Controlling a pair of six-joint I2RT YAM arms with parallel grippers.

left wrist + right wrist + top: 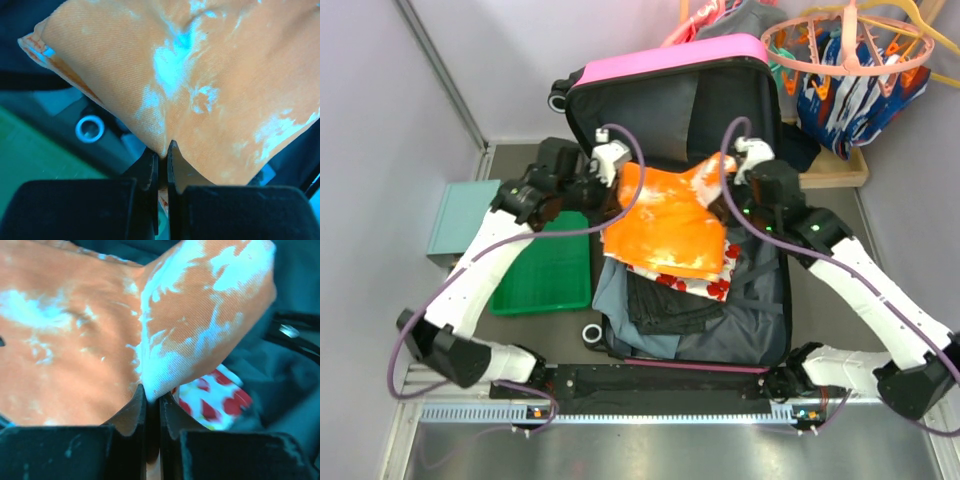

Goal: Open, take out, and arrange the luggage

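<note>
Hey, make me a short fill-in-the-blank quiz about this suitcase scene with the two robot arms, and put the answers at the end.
1. The left gripper and the right gripper are both shut on one ____ cloth.
2. The luggage lies ____, its lid raised at the far side.
3. The plastic tray to the left of the luggage is ____.
Answers: orange; open; green.

I see the luggage (660,105) open, lid upright at the far side. My left gripper (615,192) and right gripper (725,190) hold an orange garment (665,225) above the packed clothes (660,300). A green tray (545,265) lies left.
</note>
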